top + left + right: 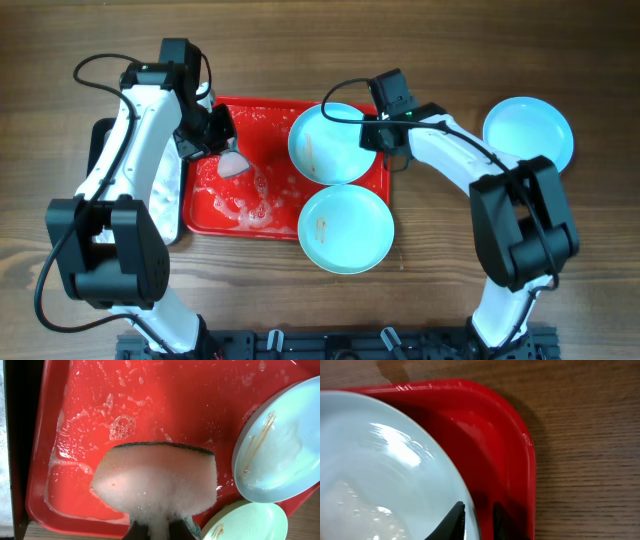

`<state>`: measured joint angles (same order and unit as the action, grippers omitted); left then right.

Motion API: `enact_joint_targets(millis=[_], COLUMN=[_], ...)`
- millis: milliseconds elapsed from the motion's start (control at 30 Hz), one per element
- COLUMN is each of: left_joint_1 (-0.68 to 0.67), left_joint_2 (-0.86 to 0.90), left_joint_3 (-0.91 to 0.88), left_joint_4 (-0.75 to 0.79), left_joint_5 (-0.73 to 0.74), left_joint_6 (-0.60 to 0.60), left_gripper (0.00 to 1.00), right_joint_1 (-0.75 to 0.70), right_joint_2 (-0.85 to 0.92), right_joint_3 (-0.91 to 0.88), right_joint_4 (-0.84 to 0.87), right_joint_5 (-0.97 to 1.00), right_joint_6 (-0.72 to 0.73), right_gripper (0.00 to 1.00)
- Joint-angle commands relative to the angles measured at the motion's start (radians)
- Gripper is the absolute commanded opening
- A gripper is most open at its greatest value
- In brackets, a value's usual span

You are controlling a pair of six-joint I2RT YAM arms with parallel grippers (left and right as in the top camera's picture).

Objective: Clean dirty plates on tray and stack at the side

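A: Where the soapy tray (240, 215) sits mid-table, what does the left gripper (159, 532) do?

B: It clenches a sponge (155, 482) just above the foamy red floor.

A: And the plates?

B: Two are at the tray's right end. The far plate (330, 145) is streaked and sudsy, and the near plate (345, 230) overhangs the front rim. A third plate (528, 132) lies on the table (450, 300), well to the right.

A: The right gripper (479, 512)?

B: Its fingers straddle the far plate's rim; whether they pinch it cannot be told.
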<state>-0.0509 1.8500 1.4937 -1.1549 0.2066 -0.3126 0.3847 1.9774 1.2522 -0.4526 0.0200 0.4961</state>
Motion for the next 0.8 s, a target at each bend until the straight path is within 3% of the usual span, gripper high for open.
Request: enact_joint_targets(millis=[0,167,233,467,767], left_joint_1=[0.002,0.002,0.002,0.002,-0.005], left_joint_2=[-0.017,-0.017,-0.017,-0.017,-0.017], left_joint_3=[0.012,0.012,0.012,0.012,0.012], left_joint_4=[0.000,-0.002,-0.002,0.008,0.024], left_joint_5=[-0.010,-0.010,-0.010,-0.010,-0.010], left_joint_6=[-0.009,-0.009,-0.009,-0.009,-0.009], left_gripper=[0.04,0.04,0.04,0.04,0.04], right_joint_1=[-0.005,-0.004,-0.003,0.067,0.199], right_joint_2=[0.043,0.061,0.061,0.061,0.064], right_joint_3=[0.044,0.073,0.100,0.124,0.114], right_joint_4=[-0.011,-0.030,-0.084,-0.120,-0.060], right_joint_5=[-0.021,-0.096,-0.173,-0.240,-0.145], right_joint_6=[-0.038,-0.131,-0.154,-0.049,-0.022], right_gripper=[0.20,0.12,0.04,0.04,0.04])
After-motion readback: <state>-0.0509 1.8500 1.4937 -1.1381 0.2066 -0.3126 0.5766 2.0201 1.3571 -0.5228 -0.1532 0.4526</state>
